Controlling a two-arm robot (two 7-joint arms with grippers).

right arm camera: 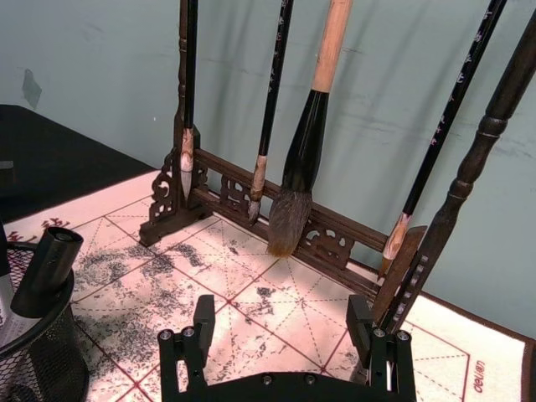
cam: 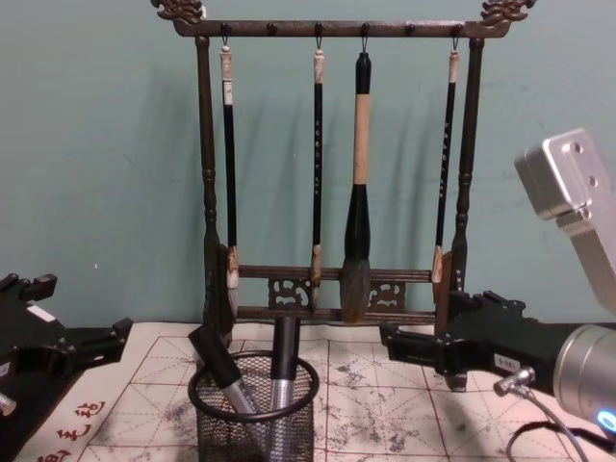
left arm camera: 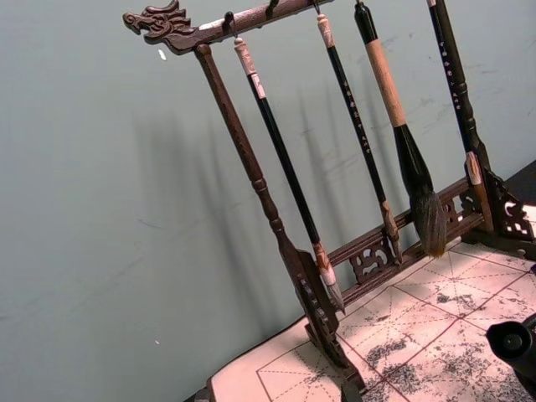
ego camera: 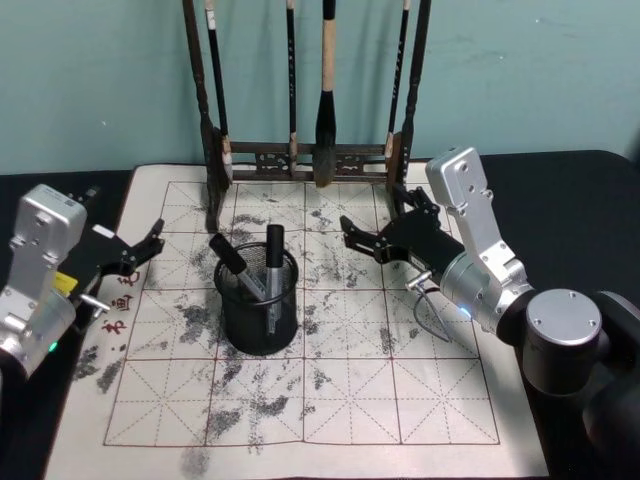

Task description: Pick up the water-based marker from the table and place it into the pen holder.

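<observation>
- Holding nothing, my right gripper (ego camera: pixel 362 237) hung with its jaws spread wide above the mat (ego camera: pixel 420 400), just right of the holder (ego camera: pixel 258 305) and clear of it.
- My left gripper (ego camera: pixel 140 250) sat open and empty too, over the mat's left edge, well apart from the holder.
- Two markers (ego camera: pixel 272 262) stood tilted inside the holder, caps poking over its rim.
- I saw no marker lying on the mat, so I judged the placing done; only pulling my arms back seemed left.
- The brush rack (cam: pixel 337 173) stood behind, untouched.
</observation>
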